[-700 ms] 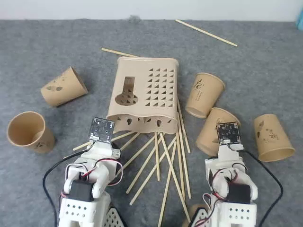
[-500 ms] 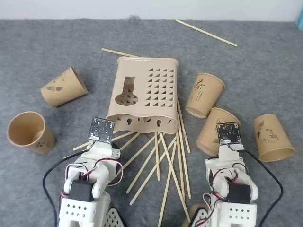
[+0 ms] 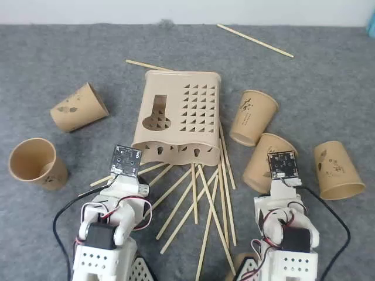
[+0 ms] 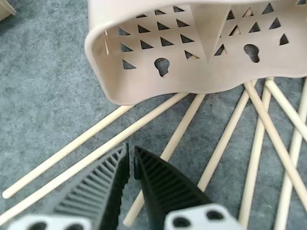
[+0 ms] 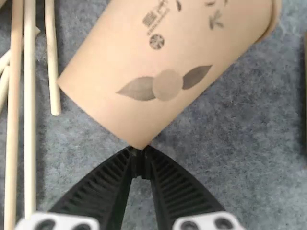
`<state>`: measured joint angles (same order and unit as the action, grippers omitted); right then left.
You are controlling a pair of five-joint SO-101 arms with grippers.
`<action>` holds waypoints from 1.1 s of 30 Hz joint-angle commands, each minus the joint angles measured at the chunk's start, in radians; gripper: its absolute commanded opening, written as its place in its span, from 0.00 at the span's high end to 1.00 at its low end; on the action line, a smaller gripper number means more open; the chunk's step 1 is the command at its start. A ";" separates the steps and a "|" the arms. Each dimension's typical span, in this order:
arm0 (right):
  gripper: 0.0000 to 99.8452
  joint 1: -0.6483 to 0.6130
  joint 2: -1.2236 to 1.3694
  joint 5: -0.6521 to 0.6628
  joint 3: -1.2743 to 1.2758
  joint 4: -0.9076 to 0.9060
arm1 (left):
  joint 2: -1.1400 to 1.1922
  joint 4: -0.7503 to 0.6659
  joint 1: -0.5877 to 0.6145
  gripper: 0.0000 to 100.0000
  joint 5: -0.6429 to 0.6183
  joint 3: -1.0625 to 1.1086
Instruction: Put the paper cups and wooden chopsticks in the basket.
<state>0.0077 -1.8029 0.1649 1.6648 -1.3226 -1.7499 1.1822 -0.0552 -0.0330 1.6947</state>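
Since no cup or stick looks to be inside the basket (image 3: pixel 179 117) yet, you're at the very start: choosing a first pick. The basket lies tipped over mid-table, w/ a fan of wooden chopsticks (image 3: pixel 193 199) spreading from under its near edge toward both arms. I can't say for sure which way its mouth faces.

The left gripper (image 4: pixel 131 158) hovers over those sticks, jaws all but together, holding nothing. The right gripper (image 5: pixel 140 160) is pinched tight and empty, tips at the base edge of a paper cup (image 5: pixel 163 67) lying on its side just right of the fan. Four other cups (image 3: pixel 79 107) lie scattered either side of the basket.

Next, IMO: spread the right jaws, straddle the cup wall and clamp lightly so it doesn't crush. The basket prob. needs righting first.
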 commanded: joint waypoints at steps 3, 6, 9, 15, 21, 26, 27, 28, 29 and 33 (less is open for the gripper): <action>0.99 0.015 -0.015 0.014 0.018 0.013 | -0.011 0.003 -0.006 0.99 0.002 -0.007; 0.99 0.015 -0.015 0.014 0.018 0.013 | -0.011 0.003 -0.006 0.99 0.002 -0.007; 0.99 0.015 -0.015 0.014 0.018 0.013 | -0.011 0.003 -0.006 0.99 0.002 -0.007; 0.99 0.015 -0.015 0.014 0.018 0.013 | -0.011 0.003 -0.006 0.99 0.002 -0.007; 0.99 0.059 -0.015 0.014 0.018 0.013 | -0.011 0.003 -0.006 0.99 0.002 -0.007; 0.99 0.077 -0.015 0.014 0.018 0.013 | -0.011 0.003 -0.006 0.99 0.002 -0.007; 0.99 0.077 -0.015 0.014 0.018 0.013 | -0.011 0.003 -0.006 0.99 0.002 -0.007; 0.99 0.077 -0.015 0.014 0.018 0.013 | -0.011 0.003 -0.006 0.99 0.002 -0.007; 0.99 0.077 -0.015 0.014 0.018 0.013 | -0.011 0.003 -0.006 0.99 0.002 -0.007; 0.99 0.077 -0.015 0.014 0.018 0.013 | -0.011 0.003 -0.006 0.99 0.002 -0.007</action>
<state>0.0721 -1.8029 0.1665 1.6648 -1.3226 -1.7499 1.1822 -0.0552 -0.0330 1.6947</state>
